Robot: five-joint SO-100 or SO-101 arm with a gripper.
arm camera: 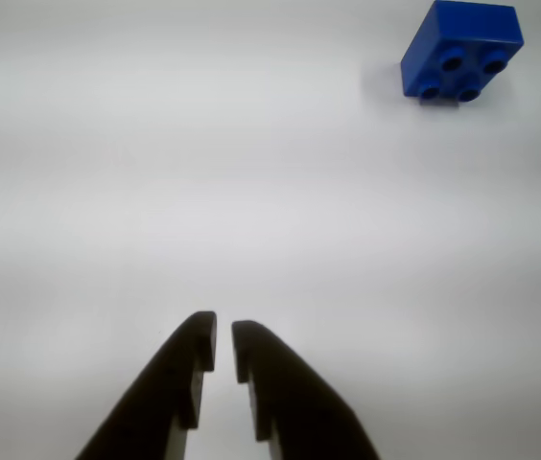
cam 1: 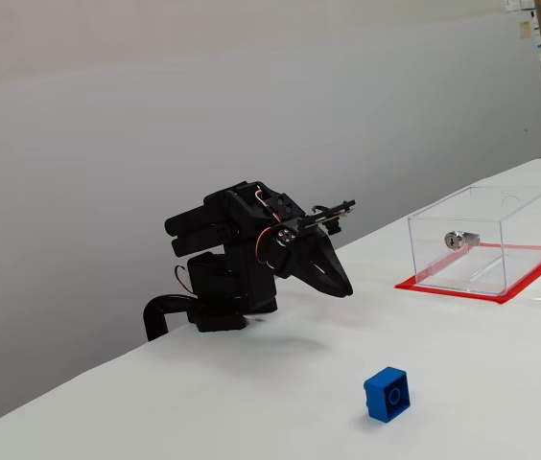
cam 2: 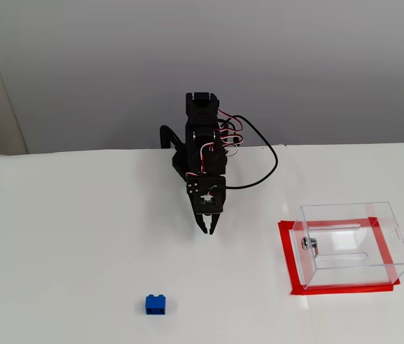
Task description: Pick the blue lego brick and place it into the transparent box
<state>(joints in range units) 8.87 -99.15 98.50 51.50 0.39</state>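
The blue lego brick (arm camera: pixel 461 51) lies on the white table at the top right of the wrist view, far from my fingertips; it also shows in both fixed views (cam 1: pixel 387 393) (cam 2: pixel 155 304). My black gripper (arm camera: pixel 223 337) is shut with nothing between its fingers, hanging just above the table near the arm's base (cam 1: pixel 345 288) (cam 2: pixel 207 230). The transparent box (cam 1: pixel 482 239) (cam 2: pixel 352 244) stands on a red border at the table's right side, with a silver lock cylinder on one wall. It is apart from both the gripper and the brick.
The folded black arm (cam 2: pixel 202 154) with its cables sits at the table's back edge against a grey wall. White table (cam 2: pixel 66 236) surface spreads between arm, brick and box.
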